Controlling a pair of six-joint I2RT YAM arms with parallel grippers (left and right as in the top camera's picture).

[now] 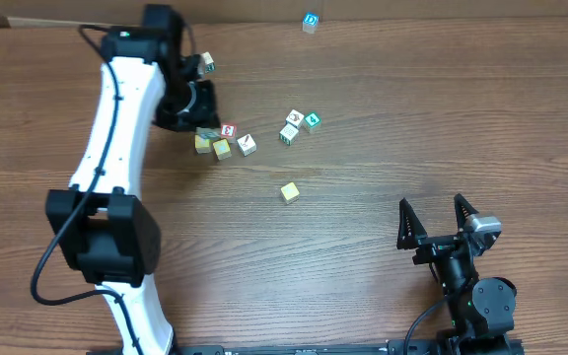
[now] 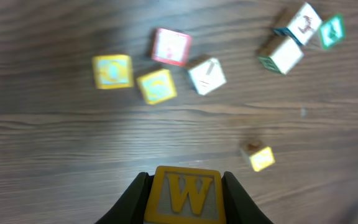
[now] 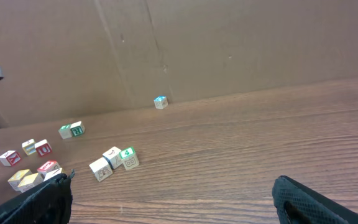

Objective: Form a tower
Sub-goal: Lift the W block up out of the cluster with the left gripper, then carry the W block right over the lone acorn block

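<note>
Currently left fingers [image 2: 126,202] clamp one W cube [image 2: 187,194] above eight loose cubes [image 2: 206,74].

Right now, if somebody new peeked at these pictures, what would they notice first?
Probably the big white arm reaching over the left of the table, its left fingers shut on a yellow block with a W. Next, little blocks scattered mid-table, and one blue block alone at the far edge. At the near right, the right fingers stand wide open, holding nothing.
</note>
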